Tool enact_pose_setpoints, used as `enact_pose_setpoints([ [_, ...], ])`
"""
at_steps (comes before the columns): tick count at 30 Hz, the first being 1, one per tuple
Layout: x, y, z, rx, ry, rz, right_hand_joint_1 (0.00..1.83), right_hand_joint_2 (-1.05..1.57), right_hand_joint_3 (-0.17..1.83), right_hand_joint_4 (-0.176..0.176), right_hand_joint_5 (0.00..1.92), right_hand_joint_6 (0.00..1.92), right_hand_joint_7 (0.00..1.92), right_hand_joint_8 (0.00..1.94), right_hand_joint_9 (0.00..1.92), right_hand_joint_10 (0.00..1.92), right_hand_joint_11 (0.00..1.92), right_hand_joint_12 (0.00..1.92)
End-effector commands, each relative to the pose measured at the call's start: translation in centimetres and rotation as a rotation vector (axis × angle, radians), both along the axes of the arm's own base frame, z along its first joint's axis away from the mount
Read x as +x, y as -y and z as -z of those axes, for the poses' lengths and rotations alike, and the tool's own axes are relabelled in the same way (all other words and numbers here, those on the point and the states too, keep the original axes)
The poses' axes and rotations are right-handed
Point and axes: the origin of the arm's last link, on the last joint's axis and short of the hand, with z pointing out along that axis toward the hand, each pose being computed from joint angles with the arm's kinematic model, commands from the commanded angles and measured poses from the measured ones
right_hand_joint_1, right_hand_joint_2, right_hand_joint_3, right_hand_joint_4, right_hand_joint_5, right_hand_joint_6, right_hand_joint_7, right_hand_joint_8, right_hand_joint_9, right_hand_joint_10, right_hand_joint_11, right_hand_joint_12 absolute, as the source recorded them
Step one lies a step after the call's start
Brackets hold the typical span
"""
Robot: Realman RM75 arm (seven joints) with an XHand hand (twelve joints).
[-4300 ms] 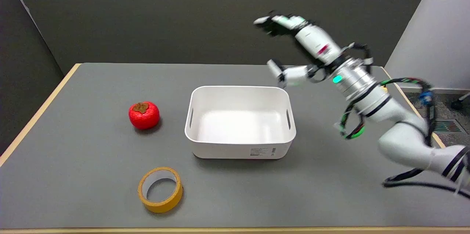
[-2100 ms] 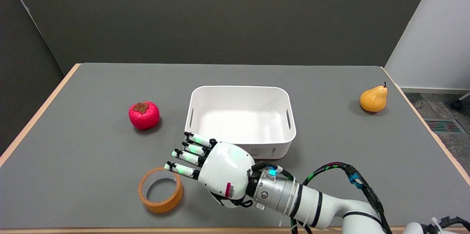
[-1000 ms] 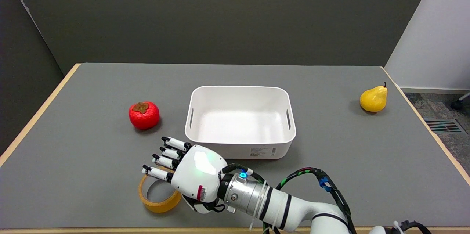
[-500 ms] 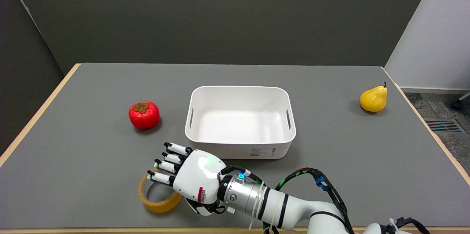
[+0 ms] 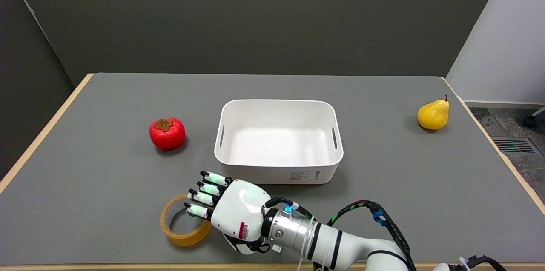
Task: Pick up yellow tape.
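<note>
While yellow tape (image 5: pixel 185 222) lies flat on table (image 5: pixel 102 186), right hand (image 5: pixel 232 213) hovers at its 3 o'clock, fingers apart, holding nothing; grasp and lift remain.

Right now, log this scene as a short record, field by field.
target: yellow tape, flat on the table, near edge
right hand: over the tape's right side, fingers extended across its opening; grip not visible
bin: white, centre, nothing in it
persimmon: red, left of bin
pear: yellow, far right
</note>
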Motion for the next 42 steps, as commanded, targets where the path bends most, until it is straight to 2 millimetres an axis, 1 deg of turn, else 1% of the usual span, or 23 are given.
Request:
enact_pose_setpoints([
  [1,-1.3,-0.3,-1.0,-0.035,0.028,0.053,1.11,0.8,1.02,0.007,0.27,0.83,0.23,0.46,0.2,0.89,0.0,1.0],
  [8,-1.7,-0.2,-0.6,-0.04,0.031,0.068,1.12,0.8,1.02,0.011,0.27,0.91,0.23,0.46,0.2,0.88,0.0,0.99],
  [14,-1.4,0.2,-0.1,-0.05,0.051,0.061,1.14,0.83,1.02,0.016,0.27,0.96,0.23,0.45,0.2,0.89,0.0,1.0],
  [17,-1.3,0.2,0.0,-0.051,0.056,0.059,1.08,0.83,1.0,0.012,0.28,1.04,0.23,0.45,0.21,0.89,0.0,1.0],
  [19,-1.1,0.3,0.1,-0.051,0.057,0.049,1.05,0.84,0.94,0.007,0.3,1.12,0.25,0.44,0.19,0.92,0.0,0.99],
  [21,-0.9,0.5,0.1,-0.054,0.064,0.039,1.0,0.83,0.88,-0.007,0.38,1.18,0.28,0.48,0.21,0.95,0.0,1.01],
  [23,-0.7,0.6,0.1,-0.055,0.069,0.033,0.98,0.81,0.92,-0.008,0.41,1.22,0.28,0.5,0.22,0.95,0.0,1.04],
  [24,-0.6,0.7,0.1,-0.055,0.07,0.029,0.95,0.95,0.7,-0.013,0.46,1.38,0.29,0.55,0.23,0.96,0.0,1.05],
  [25,-0.5,0.8,0.1,-0.055,0.071,0.026,0.91,1.15,0.41,-0.02,0.53,1.58,0.29,0.61,0.23,0.99,0.0,1.05],
  [26,-0.4,0.9,0.1,-0.055,0.072,0.024,0.9,1.22,0.3,-0.023,0.56,1.65,0.3,0.64,0.23,1.0,0.0,1.06],
  [30,-0.2,1.2,0.2,-0.056,0.078,0.021,0.91,1.21,0.31,-0.031,0.58,1.63,0.31,0.68,0.23,1.05,0.0,1.09],
  [37,0.1,1.7,0.2,-0.062,0.087,0.014,0.9,1.21,0.3,-0.026,0.57,1.64,0.3,0.69,0.22,1.06,0.0,1.08],
  [42,1.0,2.4,0.0,-0.065,0.097,-0.013,0.93,1.17,0.35,-0.03,0.61,1.6,0.33,0.73,0.23,1.07,0.01,1.1],
])
